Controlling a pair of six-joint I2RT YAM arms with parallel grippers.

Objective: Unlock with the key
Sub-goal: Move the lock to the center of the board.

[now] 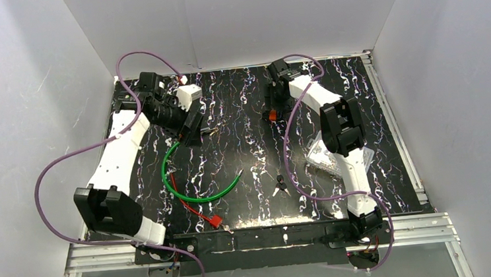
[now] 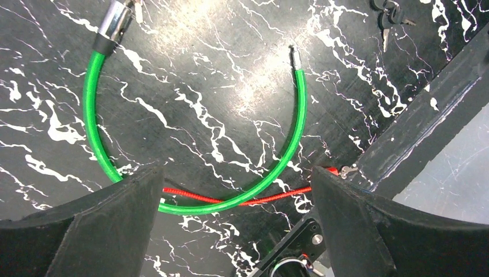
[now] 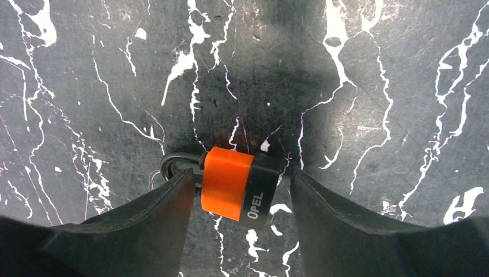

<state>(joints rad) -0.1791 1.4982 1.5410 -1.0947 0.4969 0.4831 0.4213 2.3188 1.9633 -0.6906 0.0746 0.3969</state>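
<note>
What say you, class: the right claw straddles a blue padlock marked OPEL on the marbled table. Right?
No: the padlock is orange and black, not blue, as the right wrist view shows. The right claw does straddle it on the marbled table.

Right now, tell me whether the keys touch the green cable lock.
Apart. The top view shows a clear gap between the keys and the green cable's free end.

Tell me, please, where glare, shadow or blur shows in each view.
Left wrist: a glare patch whitens the table inside the green cable loop. Right wrist: a dark shadow lies above the orange padlock, whose lettering is sharp. Top external: even light, but the keys are too small to resolve.
</note>
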